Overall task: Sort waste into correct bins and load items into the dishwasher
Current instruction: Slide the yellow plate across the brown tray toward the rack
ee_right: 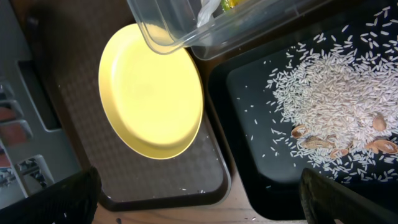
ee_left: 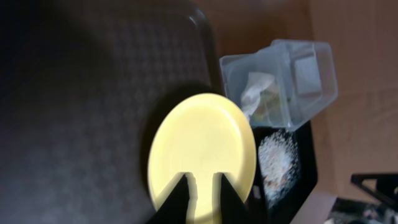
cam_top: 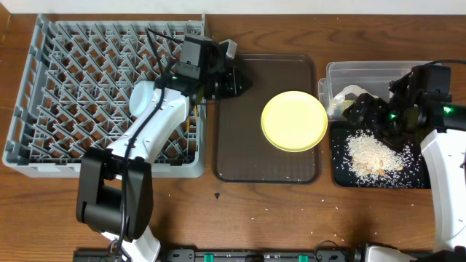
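**Yellow plate point(cam_top: 293, 121) lies flat on the serving tray, held by neither gripper**

The left gripper point(ee_left: 200, 186) has its two dark fingers only a narrow slit apart. Nothing shows between them, and the plate's glossy yellow face is seen through the gap from well off. From overhead this gripper point(cam_top: 240, 81) hangs over the tray's left edge, just beside the right wall of the dish rack point(cam_top: 73, 87), a large square grey plastic grid of upright pegs.

The right gripper point(ee_right: 199, 177) stands spread wide, its black fingers at the two bottom corners of its wrist view, gripping and touching nothing. Below it is the black tray point(ee_right: 249, 124), shallow, rectangular and smooth, with a heap of whitish rice grains point(ee_right: 336, 93), slim and loose, scattering out toward the rim. A few tan, shell-like scraps point(ee_right: 373, 146) lie at the heap's edge.

Just beyond, the clear tub point(cam_top: 342, 67), a thin-walled rectangular box, holds a crumpled white paper point(cam_top: 346, 98).

The plate is round, smooth and shallow-rimmed. It rests on the right half of the dark brown serving tray point(cam_top: 240, 145), whose floor has a fine woven pattern, near the tub and the black tray. Everything sits on a wooden table point(cam_top: 255, 211).
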You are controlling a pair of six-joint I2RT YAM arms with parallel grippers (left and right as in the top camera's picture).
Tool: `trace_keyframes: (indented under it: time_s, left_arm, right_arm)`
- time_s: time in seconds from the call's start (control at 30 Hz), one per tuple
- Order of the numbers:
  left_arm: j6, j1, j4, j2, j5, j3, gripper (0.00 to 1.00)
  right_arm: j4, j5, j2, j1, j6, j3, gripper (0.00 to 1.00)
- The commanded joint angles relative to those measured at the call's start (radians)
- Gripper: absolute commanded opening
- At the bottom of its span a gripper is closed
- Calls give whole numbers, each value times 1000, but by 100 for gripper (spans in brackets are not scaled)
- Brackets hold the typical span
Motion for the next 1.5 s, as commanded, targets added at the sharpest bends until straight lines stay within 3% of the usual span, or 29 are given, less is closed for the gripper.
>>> trace_keyframes:
  time_s: [0.0,0.07,0.13,0.67,0.9,1.1,1.27,1.47]
  left_arm:
    - [18,-27,-57,43,-4,5,37]
    - [18,-61,-94,79,-69,5,47]
    - [18,-93,-105,124,-85,5,50]
    - [-48,-162,-66,362,-69,5,49]
    - [-55,-170,-32,441,-70,5,34]
    - [-54,-170,-32,462,-147,5,8]
    - [-54,-162,-26,460,-143,5,7]
    - [-32,-82,-29,369,-27,5,8]
  right_arm:
    - [0,-8,-9,11,5,9,99]
    - [0,-8,-9,11,5,9,99]
    - [0,-8,-9,11,5,9,99]
    - [7,-7,-9,11,5,9,99]
    - [8,-8,-9,11,5,9,99]
    - [7,-8,-9,11,5,9,99]
    - [7,-8,-9,11,5,9,99]
    - [7,-8,-9,11,5,9,99]
